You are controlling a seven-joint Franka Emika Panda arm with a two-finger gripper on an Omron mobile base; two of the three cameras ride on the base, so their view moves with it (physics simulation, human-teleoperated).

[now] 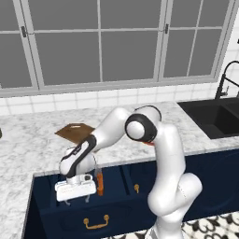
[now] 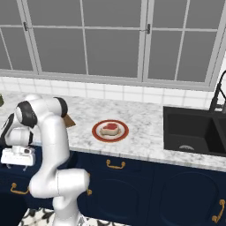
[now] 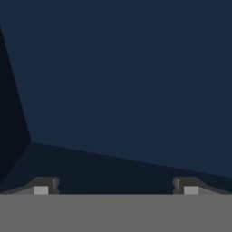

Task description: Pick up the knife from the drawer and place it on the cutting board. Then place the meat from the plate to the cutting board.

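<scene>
While the tool point(image 1: 76, 201) hangs in the drawer point(image 1: 112, 205), fingers apart, the knife point(image 1: 99, 181) lies beside it.

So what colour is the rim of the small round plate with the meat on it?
Red-orange, around a white centre. The small round plate shows best in the right base view.

The pale marbled worktop point(image 2: 145, 132) carries the plate point(image 2: 110, 131) with the meat point(image 2: 110, 128) on it, and the cutting board point(image 1: 74, 131) lying flat further left. A black sink point(image 2: 194, 130) is set in at right.
</scene>
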